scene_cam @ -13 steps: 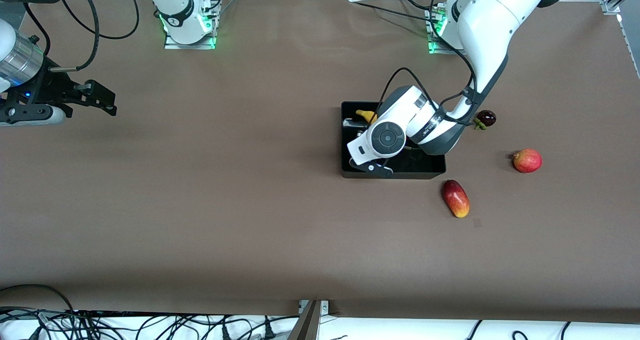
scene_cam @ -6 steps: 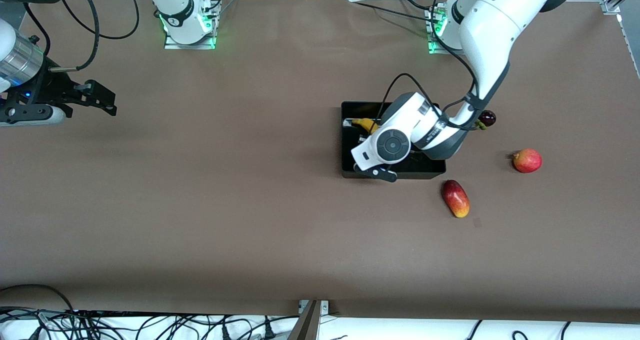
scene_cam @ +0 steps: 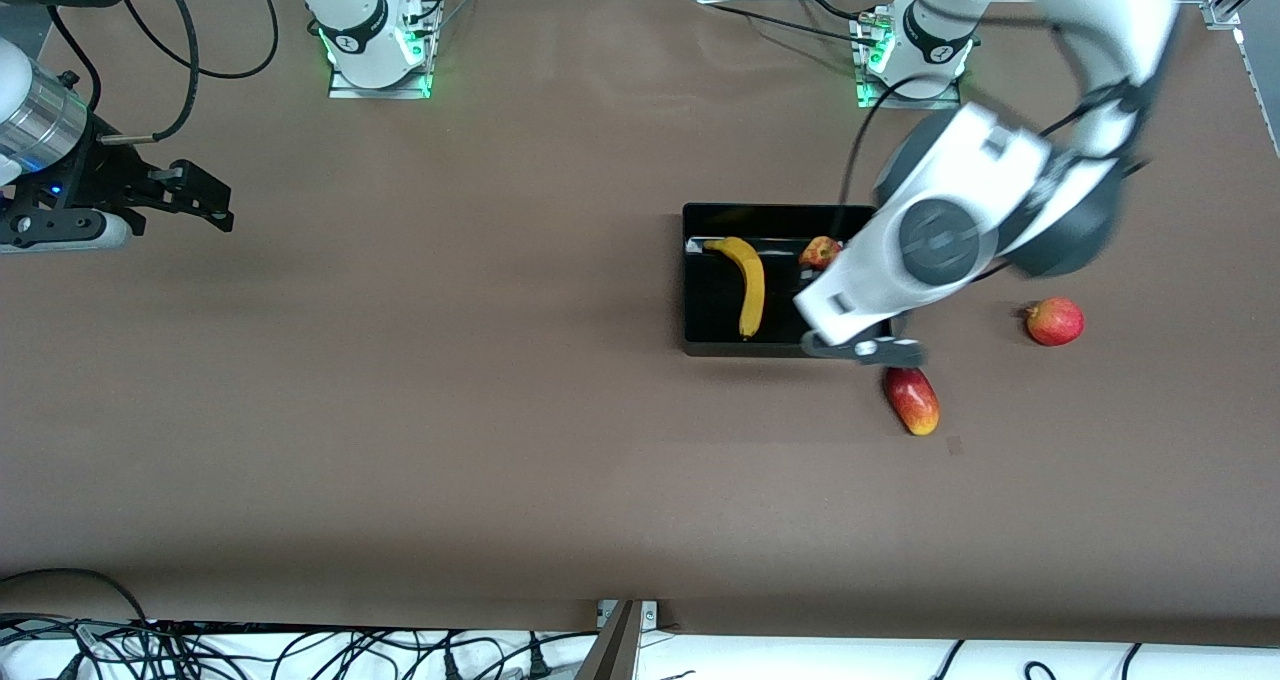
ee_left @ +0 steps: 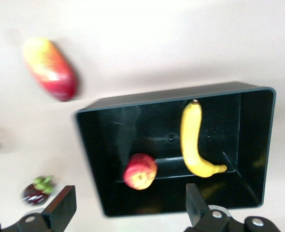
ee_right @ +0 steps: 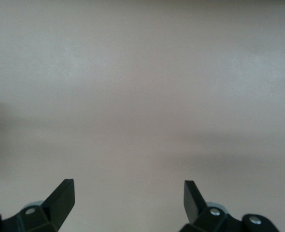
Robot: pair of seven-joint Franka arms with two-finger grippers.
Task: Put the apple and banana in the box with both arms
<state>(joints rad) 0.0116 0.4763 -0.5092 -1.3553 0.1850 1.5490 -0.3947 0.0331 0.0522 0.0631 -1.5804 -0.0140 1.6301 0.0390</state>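
Observation:
The black box [scene_cam: 694, 270] holds the yellow banana [scene_cam: 748, 283] and the small red apple [scene_cam: 820, 252]. In the left wrist view the banana [ee_left: 194, 142] and the apple [ee_left: 140, 171] lie apart inside the box [ee_left: 96, 159]. My left gripper [scene_cam: 862, 348] is open and empty, up in the air over the box's corner toward the left arm's end; its open fingers frame the box in its wrist view [ee_left: 128, 208]. My right gripper [scene_cam: 195, 200] is open and empty over bare table at the right arm's end, also shown in its wrist view [ee_right: 128, 200].
An elongated red-and-yellow fruit [scene_cam: 911, 398] lies just nearer the front camera than the box. A pinkish-red round fruit [scene_cam: 1054, 321] lies toward the left arm's end. A dark purple fruit [ee_left: 36, 191] with a green top shows in the left wrist view beside the box.
My left arm has risen out of the box and swung toward its own end of the table, uncovering the banana and apple. The right arm has not moved.

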